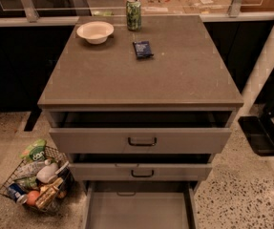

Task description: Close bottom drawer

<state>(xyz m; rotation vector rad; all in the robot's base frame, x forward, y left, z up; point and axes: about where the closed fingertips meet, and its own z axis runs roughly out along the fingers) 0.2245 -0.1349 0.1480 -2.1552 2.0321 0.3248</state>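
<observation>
A taupe-grey three-drawer cabinet (141,75) with a flat top filled the view, facing you. Its bottom drawer (139,210), the lowest, stood pulled far out toward you, its plain grey inside showing and its front cut off by the lower edge of the view. The front's long axis ran left to right, so closing it likely meant a straight push away from you, into the cabinet. Your gripper was out of view, so neither its place relative to the drawer nor its opening could be told.
</observation>
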